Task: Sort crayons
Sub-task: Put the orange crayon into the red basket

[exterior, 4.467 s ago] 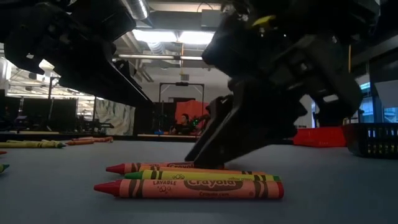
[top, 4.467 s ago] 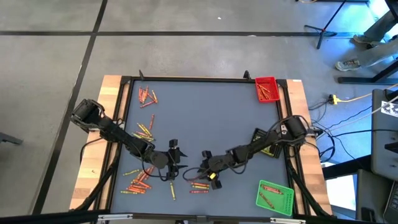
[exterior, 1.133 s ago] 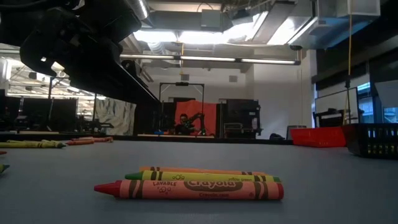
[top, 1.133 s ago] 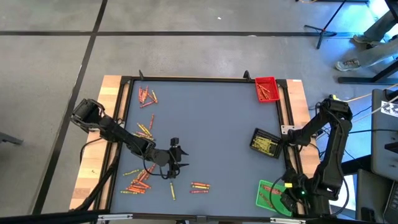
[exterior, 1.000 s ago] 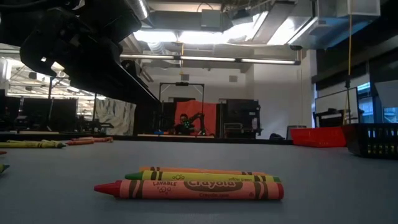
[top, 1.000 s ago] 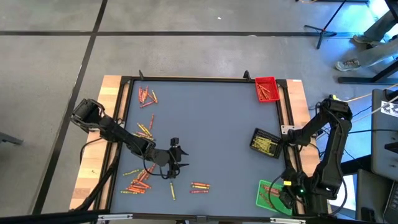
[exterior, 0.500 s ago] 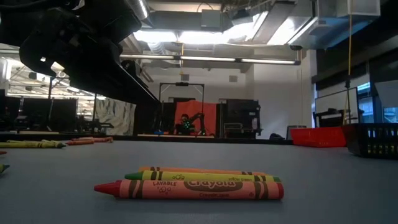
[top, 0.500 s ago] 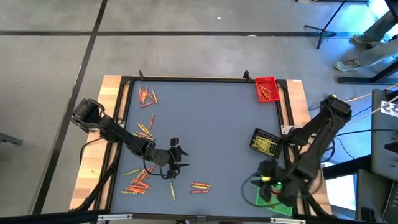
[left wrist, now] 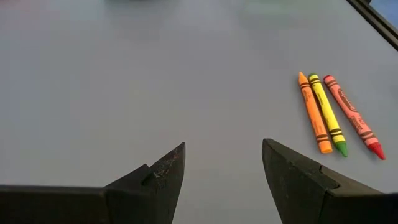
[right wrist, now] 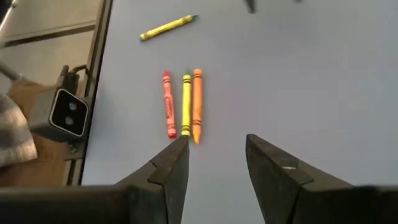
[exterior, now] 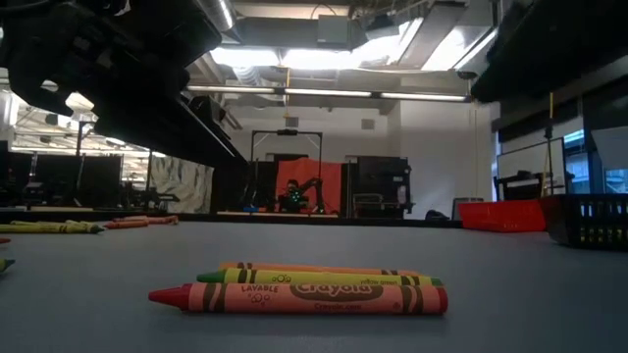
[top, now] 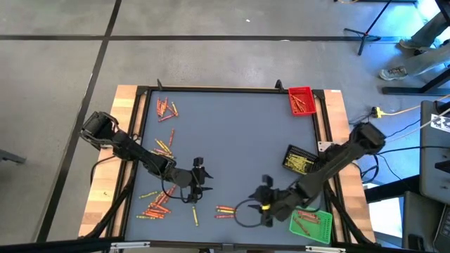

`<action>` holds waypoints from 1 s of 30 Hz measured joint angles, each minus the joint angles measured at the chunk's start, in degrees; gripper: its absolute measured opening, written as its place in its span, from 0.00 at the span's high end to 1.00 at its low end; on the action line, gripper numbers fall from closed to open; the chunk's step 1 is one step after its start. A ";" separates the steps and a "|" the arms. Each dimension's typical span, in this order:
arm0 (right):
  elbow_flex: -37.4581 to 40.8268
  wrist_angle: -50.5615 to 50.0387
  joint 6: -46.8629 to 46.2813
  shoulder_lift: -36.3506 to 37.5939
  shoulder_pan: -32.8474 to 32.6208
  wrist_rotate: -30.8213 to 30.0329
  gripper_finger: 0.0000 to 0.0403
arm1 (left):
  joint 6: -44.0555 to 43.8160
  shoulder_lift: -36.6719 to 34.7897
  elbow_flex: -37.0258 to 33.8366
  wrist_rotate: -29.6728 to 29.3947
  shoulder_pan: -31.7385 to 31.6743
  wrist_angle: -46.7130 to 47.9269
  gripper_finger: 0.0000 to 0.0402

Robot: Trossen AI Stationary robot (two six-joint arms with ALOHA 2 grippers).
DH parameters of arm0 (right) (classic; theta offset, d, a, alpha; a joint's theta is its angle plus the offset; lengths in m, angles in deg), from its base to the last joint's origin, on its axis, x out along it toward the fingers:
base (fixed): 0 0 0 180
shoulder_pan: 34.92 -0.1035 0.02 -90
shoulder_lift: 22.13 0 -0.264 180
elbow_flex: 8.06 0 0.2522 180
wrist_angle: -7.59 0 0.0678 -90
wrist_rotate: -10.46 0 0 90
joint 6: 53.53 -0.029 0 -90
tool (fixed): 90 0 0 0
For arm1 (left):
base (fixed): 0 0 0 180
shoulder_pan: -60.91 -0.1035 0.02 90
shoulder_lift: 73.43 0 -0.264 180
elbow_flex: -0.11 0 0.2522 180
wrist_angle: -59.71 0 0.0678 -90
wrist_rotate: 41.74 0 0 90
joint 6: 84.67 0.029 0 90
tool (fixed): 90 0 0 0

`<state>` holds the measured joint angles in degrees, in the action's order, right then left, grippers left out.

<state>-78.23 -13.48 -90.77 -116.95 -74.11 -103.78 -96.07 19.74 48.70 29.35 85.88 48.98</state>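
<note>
crayons (exterior: pixel 299 286): red, yellow, orange; trays (top: pixel 301 100): red, black, green; table (top: pixel 232 133): grey-blue

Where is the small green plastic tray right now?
In the high view, the small green plastic tray sits at the table's near right corner, just right of the right gripper and below the black tray.

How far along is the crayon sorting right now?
Some crayons already lie in the red tray, green tray and black tray. Nothing is held: the right gripper, jaws open, faces three crayons. Piles by the left gripper remain.
</note>
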 joint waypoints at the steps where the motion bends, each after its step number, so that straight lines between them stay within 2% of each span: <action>1: 0.01 2.46 1.59 -1.39 0.57 0.68 0.61 | 0.00 0.00 0.00 0.00 0.00 0.00 0.51; 7: 0.00 11.97 6.33 -8.62 3.05 3.26 0.61 | 0.00 0.00 -0.04 -0.02 0.00 -0.31 0.51; 19: 0.00 26.65 14.47 -17.49 5.61 1.98 0.61 | 0.00 0.00 -0.04 -0.11 0.00 -0.88 0.51; 30: -0.05 28.59 15.13 -20.11 5.85 5.26 0.61 | -0.02 0.00 -0.04 -0.11 0.00 -1.07 0.51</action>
<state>-78.27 15.11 -75.64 -137.06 -68.26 -98.51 -96.09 19.74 48.66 29.24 85.88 47.91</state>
